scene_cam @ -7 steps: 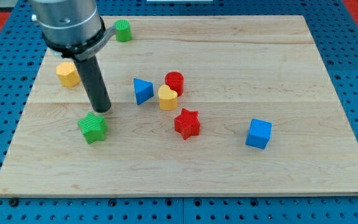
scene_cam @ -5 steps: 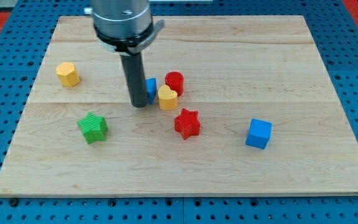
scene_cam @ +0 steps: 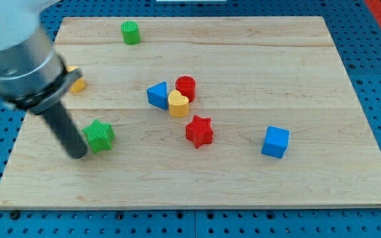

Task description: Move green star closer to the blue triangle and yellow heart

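The green star [scene_cam: 100, 135] lies on the wooden board [scene_cam: 256, 59] at the view's left. My tip [scene_cam: 79, 155] rests on the board just left of and below the star, close to it or touching it. The blue triangle [scene_cam: 157, 96] and the yellow heart [scene_cam: 178, 104] sit side by side near the middle, to the right of and above the star. The heart touches a red cylinder [scene_cam: 186, 86].
A red star [scene_cam: 199, 131] lies below the heart. A blue cube [scene_cam: 275, 141] is at the right. A green cylinder [scene_cam: 130, 32] stands near the top edge. A yellow block [scene_cam: 77, 81] is partly hidden behind the arm at the left.
My tip has swung from beside the blue triangle to the lower left of the green star. The blue triangle has turned and shifted slightly. The green star has stayed put.
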You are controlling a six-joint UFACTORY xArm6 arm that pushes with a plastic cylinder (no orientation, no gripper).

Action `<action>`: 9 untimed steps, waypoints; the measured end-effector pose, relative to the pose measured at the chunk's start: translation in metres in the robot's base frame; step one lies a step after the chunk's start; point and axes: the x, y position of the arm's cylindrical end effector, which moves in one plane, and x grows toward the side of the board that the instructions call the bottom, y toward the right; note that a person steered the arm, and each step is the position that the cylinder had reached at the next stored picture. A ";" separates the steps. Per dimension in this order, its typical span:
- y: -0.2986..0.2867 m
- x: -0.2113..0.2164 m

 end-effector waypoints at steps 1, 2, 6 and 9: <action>0.056 -0.036; 0.045 -0.028; 0.043 -0.056; 0.096 0.026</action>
